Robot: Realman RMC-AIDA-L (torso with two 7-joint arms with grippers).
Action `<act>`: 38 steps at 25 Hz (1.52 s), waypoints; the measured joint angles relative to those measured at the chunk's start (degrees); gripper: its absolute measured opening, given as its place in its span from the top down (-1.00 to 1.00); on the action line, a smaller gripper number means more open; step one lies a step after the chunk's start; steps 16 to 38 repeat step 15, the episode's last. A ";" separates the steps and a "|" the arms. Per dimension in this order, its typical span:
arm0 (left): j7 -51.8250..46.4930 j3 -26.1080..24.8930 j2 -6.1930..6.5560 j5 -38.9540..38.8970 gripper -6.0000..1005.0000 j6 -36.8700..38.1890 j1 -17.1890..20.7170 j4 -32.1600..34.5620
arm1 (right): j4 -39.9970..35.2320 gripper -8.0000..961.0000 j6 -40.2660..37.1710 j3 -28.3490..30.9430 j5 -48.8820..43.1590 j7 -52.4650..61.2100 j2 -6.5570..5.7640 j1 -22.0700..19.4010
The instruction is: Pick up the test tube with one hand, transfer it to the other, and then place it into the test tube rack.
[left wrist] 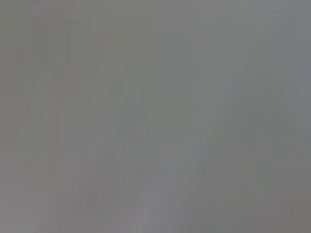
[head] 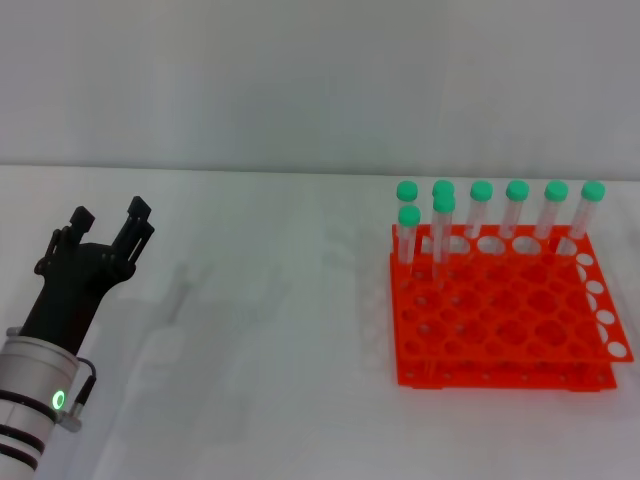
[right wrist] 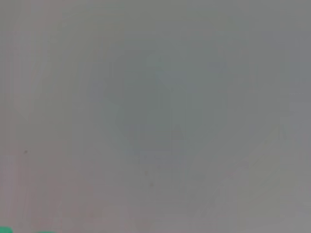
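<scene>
The orange-red test tube rack [head: 505, 335] stands on the white table at the right of the head view. Several clear test tubes [head: 443, 228] with green caps stand upright in its back rows. My left gripper [head: 110, 214], black and forked on a silver wrist with a green light, hovers over the table at the far left, well apart from the rack. It is open with nothing between its fingers. My right gripper is out of view. The left wrist view shows only blurred grey surface. The right wrist view shows grey surface and a green sliver [right wrist: 6, 229] at one corner.
The white table [head: 270, 340] stretches between my left gripper and the rack. A pale wall rises behind the table's far edge.
</scene>
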 joint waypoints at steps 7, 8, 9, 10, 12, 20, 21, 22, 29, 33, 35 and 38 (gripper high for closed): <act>0.00 -0.19 0.03 -0.16 -0.66 0.04 -0.07 0.11 | 0.27 -0.82 -0.25 -0.09 0.00 -0.32 0.14 0.11; 0.00 -0.22 0.05 -0.20 -0.66 0.04 -0.18 0.09 | 0.28 -0.82 -0.25 -0.07 0.00 -0.33 0.14 0.11; 0.00 -0.26 0.06 -0.20 -0.66 0.04 -0.28 0.05 | 0.29 -0.82 -0.26 -0.05 0.00 -0.33 0.14 0.10; 0.00 -0.29 0.08 -0.21 -0.66 0.04 -0.37 0.03 | 0.29 -0.82 -0.26 -0.02 0.00 -0.34 0.13 0.09; 0.00 -0.35 0.09 -0.22 -0.66 0.04 -0.58 -0.06 | 0.29 -0.82 -0.27 0.01 0.00 -0.35 0.09 0.04; 0.00 -0.35 0.09 -0.25 -0.66 0.04 -0.79 -0.22 | 0.29 -0.82 -0.28 0.02 0.00 -0.36 0.07 0.03; 0.00 -0.35 0.09 -0.25 -0.66 0.04 -0.79 -0.22 | 0.29 -0.82 -0.28 0.02 0.00 -0.36 0.07 0.03; 0.00 -0.35 0.09 -0.25 -0.66 0.04 -0.79 -0.22 | 0.29 -0.82 -0.28 0.02 0.00 -0.36 0.07 0.03; 0.00 -0.35 0.09 -0.25 -0.66 0.04 -0.79 -0.22 | 0.29 -0.82 -0.28 0.02 0.00 -0.36 0.07 0.03; 0.00 -0.35 0.09 -0.25 -0.66 0.04 -0.79 -0.22 | 0.29 -0.82 -0.28 0.02 0.00 -0.36 0.07 0.03; 0.00 -0.35 0.09 -0.25 -0.66 0.04 -0.79 -0.22 | 0.29 -0.82 -0.28 0.02 0.00 -0.36 0.07 0.03; 0.00 -0.35 0.09 -0.25 -0.66 0.04 -0.79 -0.22 | 0.29 -0.82 -0.28 0.02 0.00 -0.36 0.07 0.03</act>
